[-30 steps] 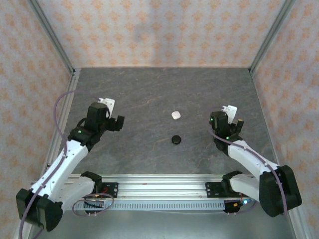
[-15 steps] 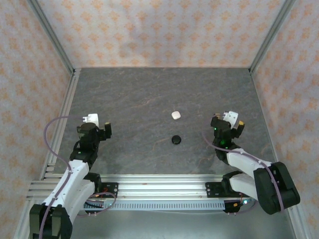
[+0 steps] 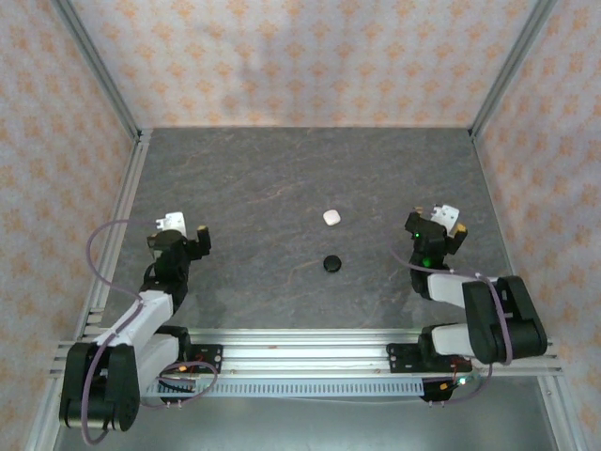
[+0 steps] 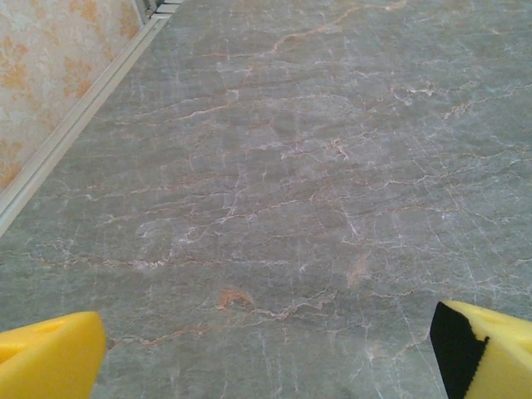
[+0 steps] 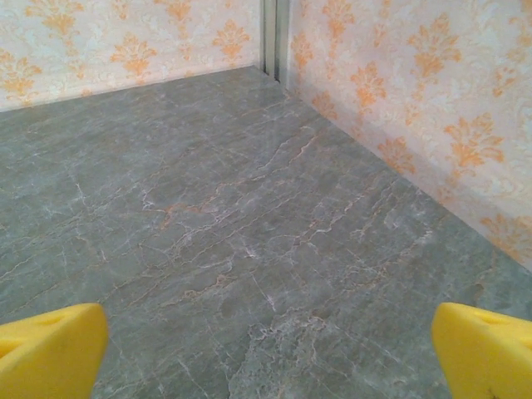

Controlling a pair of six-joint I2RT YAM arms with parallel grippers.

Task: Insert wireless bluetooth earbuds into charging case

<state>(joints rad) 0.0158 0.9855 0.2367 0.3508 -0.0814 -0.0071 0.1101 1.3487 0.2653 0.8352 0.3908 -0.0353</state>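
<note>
Grey table (image 3: 282,169): white charging case (image 3: 331,217) centre, black charging case (image 3: 331,264) at its 6 o'clock. Left gripper (image 3: 186,231) at 9, right gripper (image 3: 443,225) at 3, spread wide, empty. Risk: cases skidding under off-centre pinch.

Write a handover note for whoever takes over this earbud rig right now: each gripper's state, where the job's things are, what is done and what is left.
Left gripper: open, empty, on the left side of the table.
Right gripper: open, empty, on the right side.
White case and black case: mid-table between the arms, apart from each other, the white one farther from the bases.
Done: cannot tell. The cases are too small to see whether the lids are shut or the earbuds are inside.
Left: check both cases and seat any earbuds not yet in.
</note>
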